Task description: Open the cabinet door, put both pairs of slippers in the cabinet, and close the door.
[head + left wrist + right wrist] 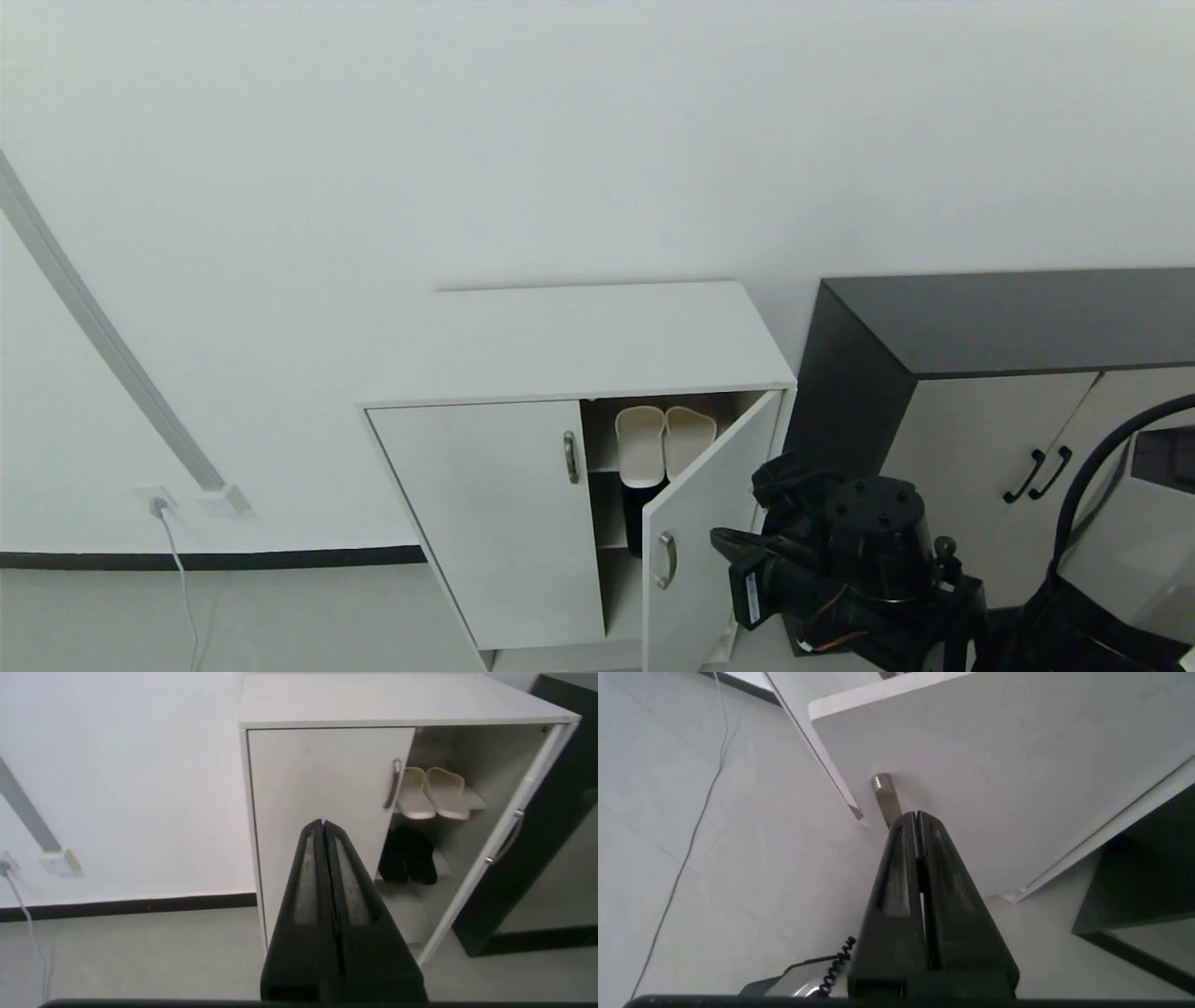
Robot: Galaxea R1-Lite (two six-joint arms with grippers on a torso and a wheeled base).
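Right wrist view puts your right gripper [918,819], fingers together, just beside the upright handle [883,799] of the half-open door [1036,756]; white slippers [665,439] and black slippers [408,855] sit inside; left gripper [322,829], likewise pinched, farther off

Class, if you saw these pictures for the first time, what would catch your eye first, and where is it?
The white cabinet stands against the wall with its right door open. Inside, a pair of white slippers lies on the upper shelf, with a pair of black slippers on the shelf below. The right gripper, shut, is close by the open door's handle.
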